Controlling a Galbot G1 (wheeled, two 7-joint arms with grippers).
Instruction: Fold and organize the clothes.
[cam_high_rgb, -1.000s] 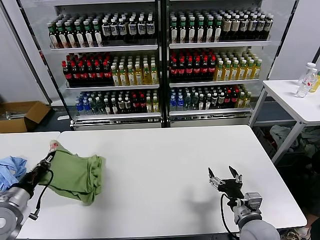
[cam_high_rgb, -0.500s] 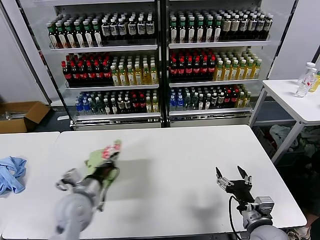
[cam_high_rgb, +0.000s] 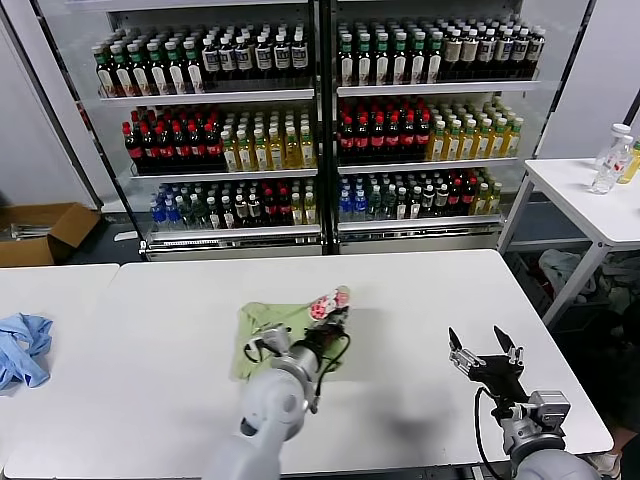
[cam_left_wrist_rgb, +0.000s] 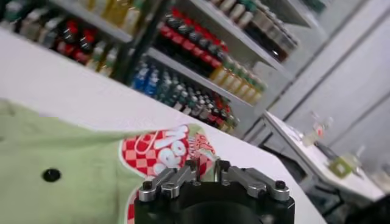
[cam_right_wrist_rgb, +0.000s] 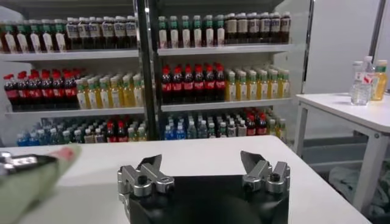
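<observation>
The light green polo shirt (cam_high_rgb: 262, 327) lies bunched near the middle of the white table (cam_high_rgb: 420, 290). One edge, with the red-and-white checkered print (cam_high_rgb: 326, 304), is lifted. My left gripper (cam_high_rgb: 331, 313) is opening at that edge beside the print. The left wrist view shows the shirt (cam_left_wrist_rgb: 73, 161), its print (cam_left_wrist_rgb: 163, 151), a dark button (cam_left_wrist_rgb: 51, 175) and my left gripper (cam_left_wrist_rgb: 205, 168) at the cloth. My right gripper (cam_high_rgb: 485, 356) is open and empty over the table's front right; it also shows in the right wrist view (cam_right_wrist_rgb: 204, 165).
A light blue cloth (cam_high_rgb: 20, 345) lies on the neighbouring table at far left. Glass-door coolers full of bottles (cam_high_rgb: 320, 120) stand behind. A white side table (cam_high_rgb: 590, 200) with bottles stands at the right. A cardboard box (cam_high_rgb: 40, 230) sits on the floor at left.
My left gripper has carried the shirt from the table's left end to its middle. My right gripper has drifted slightly right and up, still open.
</observation>
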